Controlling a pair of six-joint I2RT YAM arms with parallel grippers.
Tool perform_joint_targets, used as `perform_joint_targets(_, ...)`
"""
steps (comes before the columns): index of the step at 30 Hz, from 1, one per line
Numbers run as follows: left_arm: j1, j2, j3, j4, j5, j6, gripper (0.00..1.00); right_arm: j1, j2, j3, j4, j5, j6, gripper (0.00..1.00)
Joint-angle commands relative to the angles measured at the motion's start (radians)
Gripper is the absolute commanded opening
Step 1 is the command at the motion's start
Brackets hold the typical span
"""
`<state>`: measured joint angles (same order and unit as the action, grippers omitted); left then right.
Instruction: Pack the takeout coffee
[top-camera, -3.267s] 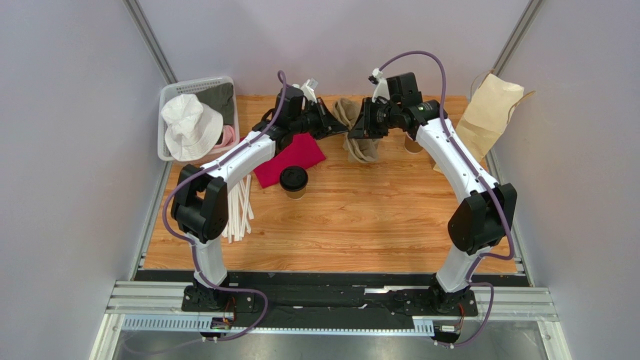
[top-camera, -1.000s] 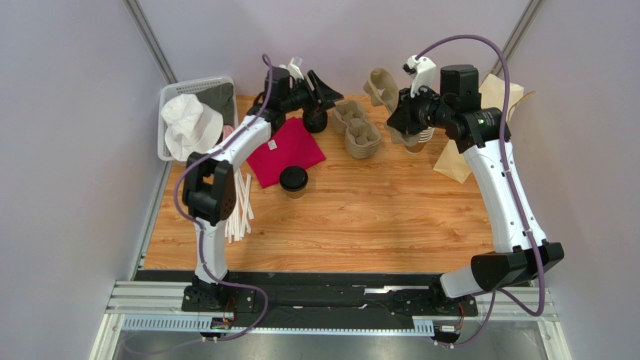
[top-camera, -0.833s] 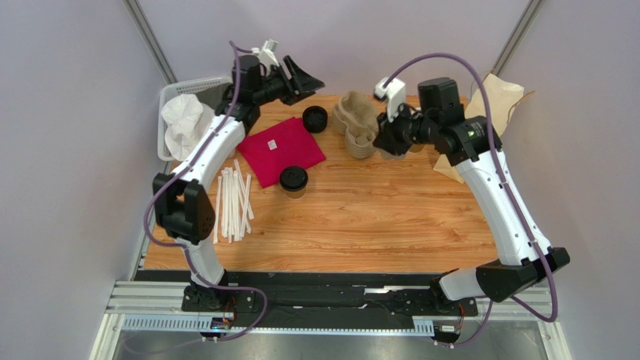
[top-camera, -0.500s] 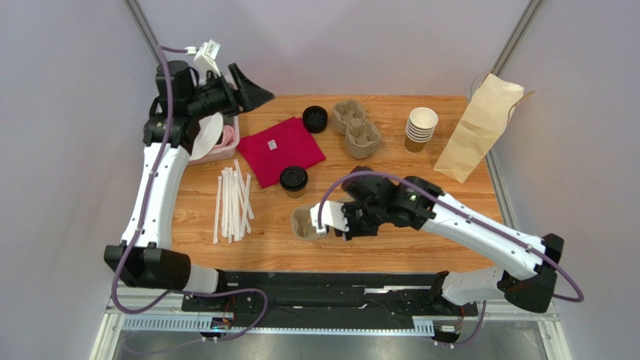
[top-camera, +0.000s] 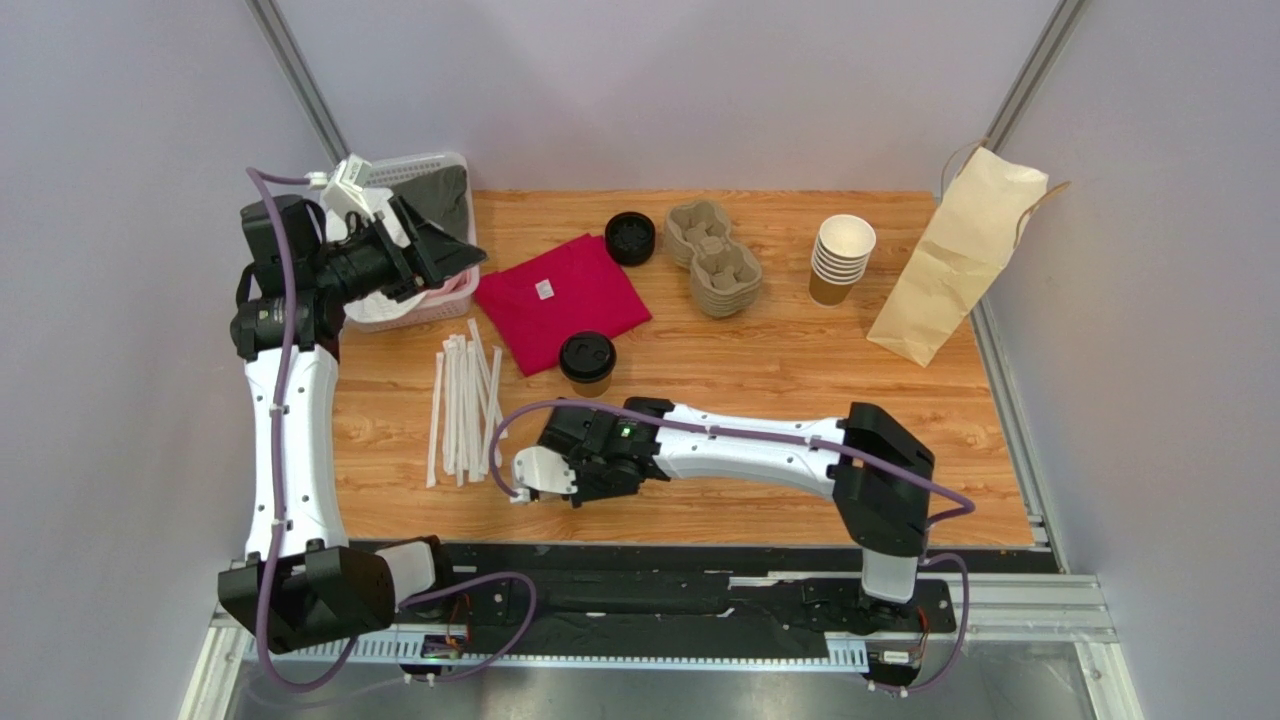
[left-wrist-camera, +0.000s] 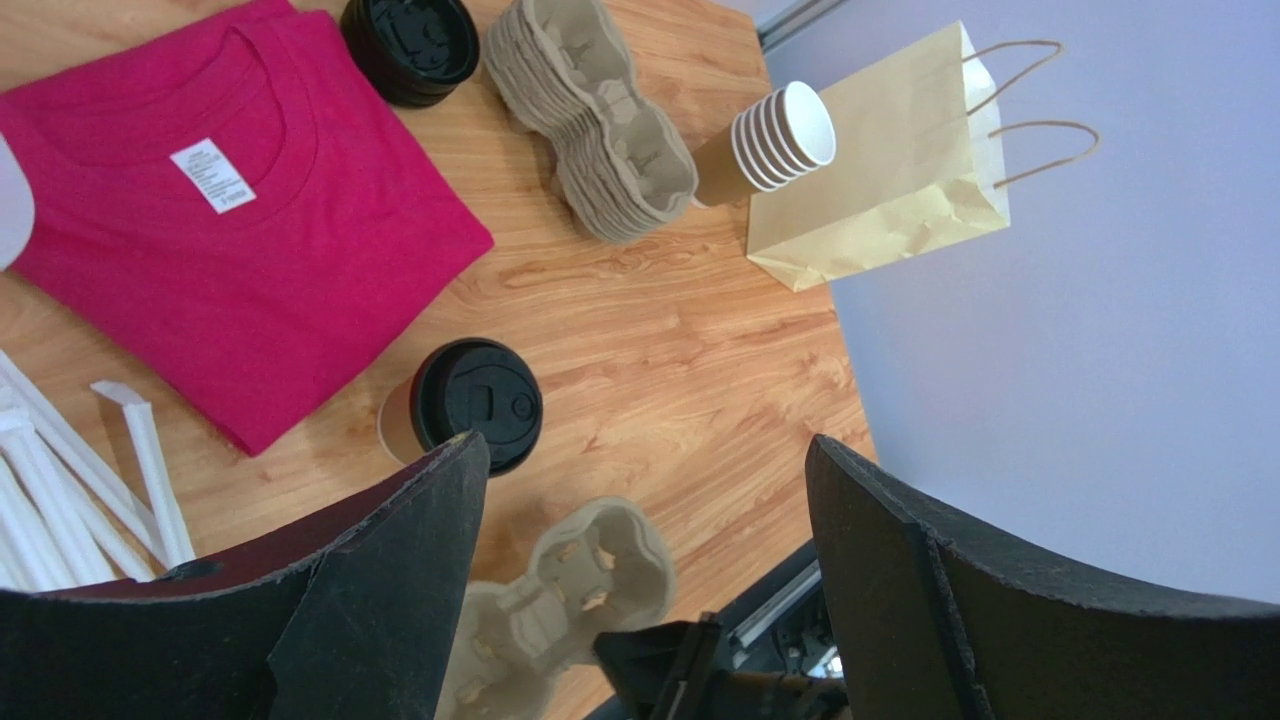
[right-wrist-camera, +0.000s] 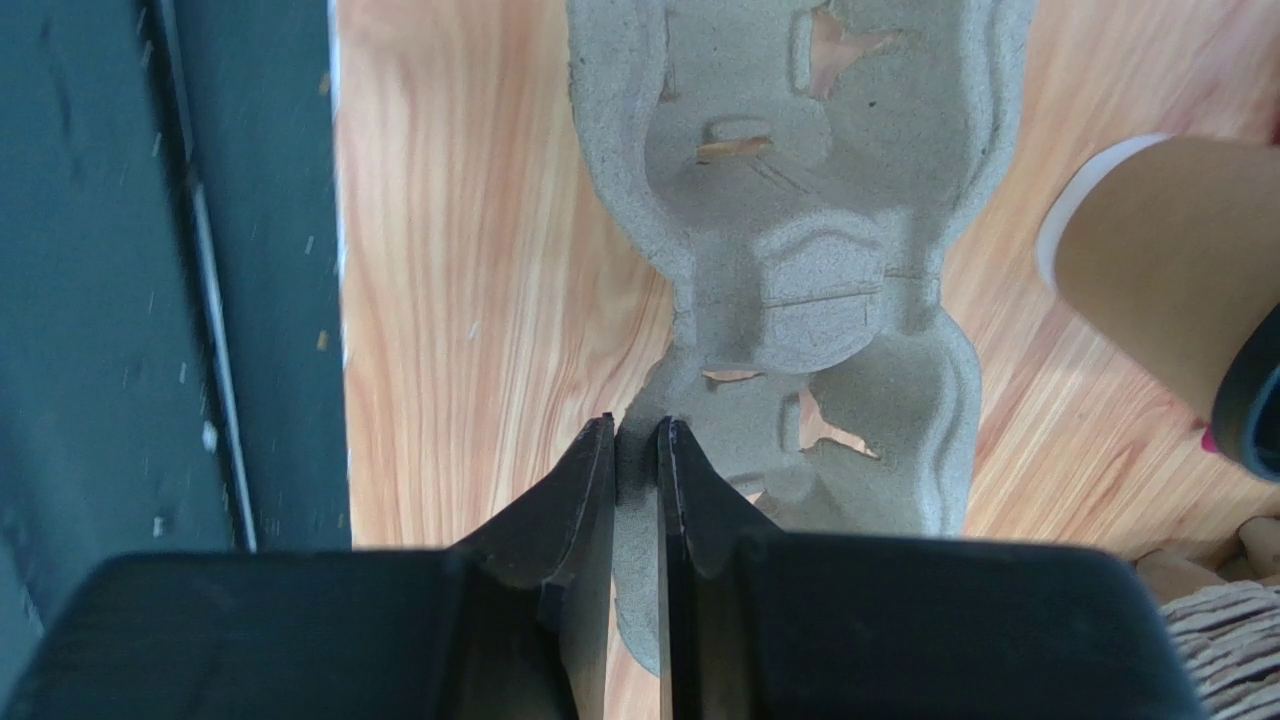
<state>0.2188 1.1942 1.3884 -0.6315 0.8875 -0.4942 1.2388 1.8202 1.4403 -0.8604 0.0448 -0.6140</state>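
Shifted since the prior view: right arm now stretched low along the near edge, its load carried from mid-counter toward 7 o'clock; left arm moved to 10 o'clock above the basket, jaws wider.

- Counter (top-camera: 781, 390): wood-grain.
- Kraft paper bag (top-camera: 962, 248): upright, 2 o'clock, twine handles.
- Red T-shirt (top-camera: 579, 300): folded flat, 11 o'clock of centre.
- White basket (top-camera: 425, 159): 10 o'clock corner.
- Wrapped straws (top-camera: 466, 405): loose bundle, 9 o'clock.
- Stacked pulp carriers (top-camera: 717, 258): 12 o'clock.
- Single pulp cup carrier (right-wrist-camera: 796, 225): 7 o'clock, wells up and unfilled.
- Stack of lidless cups (top-camera: 839, 258): 1 o'clock, between stacked carriers and bag.
- Takeout coffee (top-camera: 588, 360): upright, black lid on, just beside the shirt's near edge; single carrier at its 6 o'clock, close but apart.
- Loose black lids (top-camera: 630, 237): 12 o'clock, between shirt and stacked carriers.
- Right end effector (right-wrist-camera: 637, 435): nearly closed, pinching the single carrier's rim.
- Left end effector (left-wrist-camera: 646, 447): spread wide, holding nothing.
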Motion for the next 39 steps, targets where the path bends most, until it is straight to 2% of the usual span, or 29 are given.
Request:
perform_joint_targets(1,0.033,-0.01,-0.023,0.052,0.082,-0.04,0.86,0.008,0.034,0.075,0.138,0.07,0.114,0.07)
perform_joint_targets(2,0.033,-0.011,-0.025,0.053,0.085,-0.041,0.86,0.01,0.034,0.069,0.15,0.07,0.115,0.13)
perform_joint_targets(3,0.033,-0.012,-0.028,0.053,0.087,-0.04,0.86,0.013,0.037,0.068,0.152,0.067,0.117,0.31)
perform_joint_targets(5,0.034,-0.01,-0.029,0.05,0.088,-0.034,0.86,0.016,0.028,0.074,0.12,0.055,0.126,0.5)
perform_joint_targets(7,0.036,-0.01,-0.028,0.035,0.087,-0.029,0.86,0.019,0.015,0.121,0.066,0.012,0.144,0.74)
perform_joint_targets(9,0.036,-0.008,-0.019,0.015,0.088,-0.005,0.86,0.016,-0.028,0.155,-0.026,-0.019,0.145,0.85)
perform_joint_targets(12,0.036,-0.013,-0.005,-0.026,0.083,0.04,0.89,-0.004,-0.119,0.235,-0.169,-0.106,0.126,0.86)
perform_joint_targets(14,0.034,-0.016,0.012,-0.056,0.09,0.065,0.98,-0.039,-0.172,0.314,-0.254,-0.151,0.111,0.87)
perform_joint_targets(17,0.036,-0.022,0.056,-0.14,0.099,0.178,0.99,-0.177,-0.26,0.438,-0.365,-0.175,0.106,0.93)
perform_joint_targets(18,0.034,-0.019,0.07,-0.172,0.099,0.216,0.99,-0.288,-0.269,0.542,-0.394,-0.183,0.111,0.94)
perform_joint_targets(20,0.033,-0.012,0.102,-0.262,0.094,0.327,0.99,-0.421,-0.282,0.638,-0.475,-0.218,0.129,0.95)
perform_joint_targets(21,0.03,-0.01,0.112,-0.283,0.091,0.353,0.99,-0.564,-0.289,0.716,-0.503,-0.224,0.134,0.95)
perform_joint_targets(22,0.027,-0.008,0.118,-0.309,0.09,0.379,0.99,-0.641,-0.315,0.736,-0.526,-0.252,0.128,0.95)
perform_joint_targets(23,0.025,-0.01,0.132,-0.316,0.087,0.42,0.99,-0.723,-0.332,0.749,-0.549,-0.269,0.12,0.98)
perform_joint_targets(24,0.021,-0.015,0.136,-0.321,0.074,0.436,0.99,-0.889,-0.358,0.749,-0.554,-0.287,0.079,0.99)
perform_joint_targets(26,0.005,-0.021,0.147,-0.327,0.068,0.479,0.99,-1.049,-0.424,0.72,-0.554,-0.358,0.005,1.0)
perform_joint_targets(27,0.001,-0.027,0.152,-0.335,0.05,0.486,0.99,-1.175,-0.438,0.707,-0.554,-0.37,-0.03,1.0)
perform_joint_targets(30,-0.01,-0.03,0.159,-0.361,0.063,0.505,0.99,-1.365,-0.452,0.649,-0.578,-0.408,-0.154,1.0)
perform_joint_targets(33,-0.033,-0.019,0.166,-0.388,0.058,0.563,0.99,-1.472,-0.429,0.576,-0.557,-0.434,-0.214,1.0)
perform_joint_targets(39,-0.052,-0.031,0.175,-0.513,0.033,0.715,0.99,-1.515,-0.317,0.562,-0.516,-0.401,-0.309,1.0)
